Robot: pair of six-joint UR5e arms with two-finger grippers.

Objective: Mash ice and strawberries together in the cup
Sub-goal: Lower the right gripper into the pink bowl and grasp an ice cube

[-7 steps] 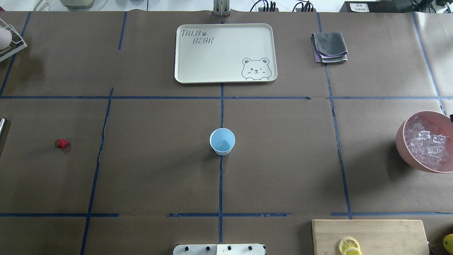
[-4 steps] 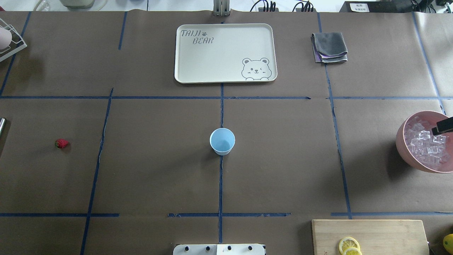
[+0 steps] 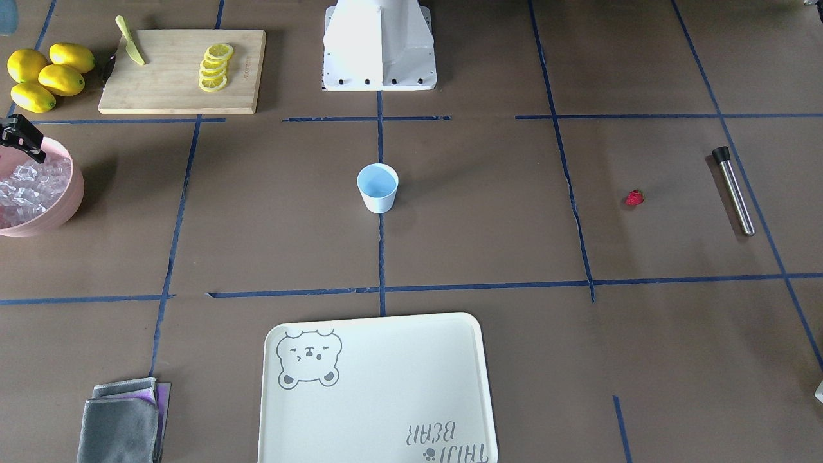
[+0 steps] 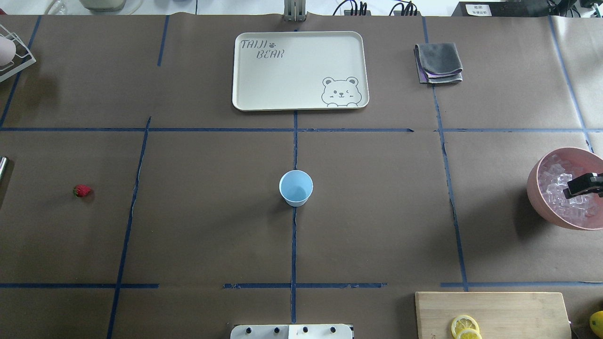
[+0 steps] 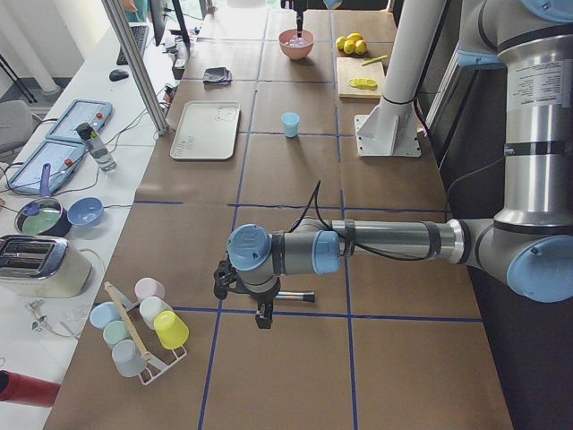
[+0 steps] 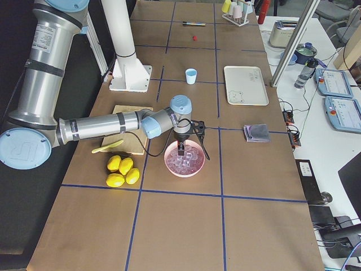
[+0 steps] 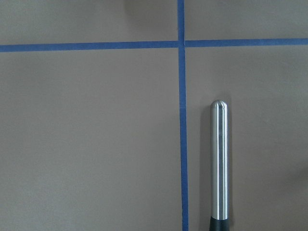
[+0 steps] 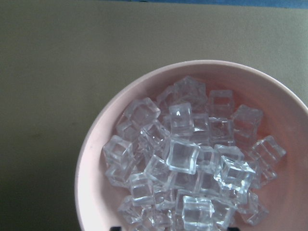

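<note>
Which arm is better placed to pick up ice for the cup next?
Right. The right end effector hangs over the pink bowl of ice; the left end effector is over the metal rod, far from it.

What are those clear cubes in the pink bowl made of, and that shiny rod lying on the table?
The clear glassy cubes look like ice, maybe acrylic: see-through, glossy, crisp edges. The round pink bowl seems smooth matte plastic. The slim silver rod looks like polished steel: long mirror-like streaks, black tip.
</note>
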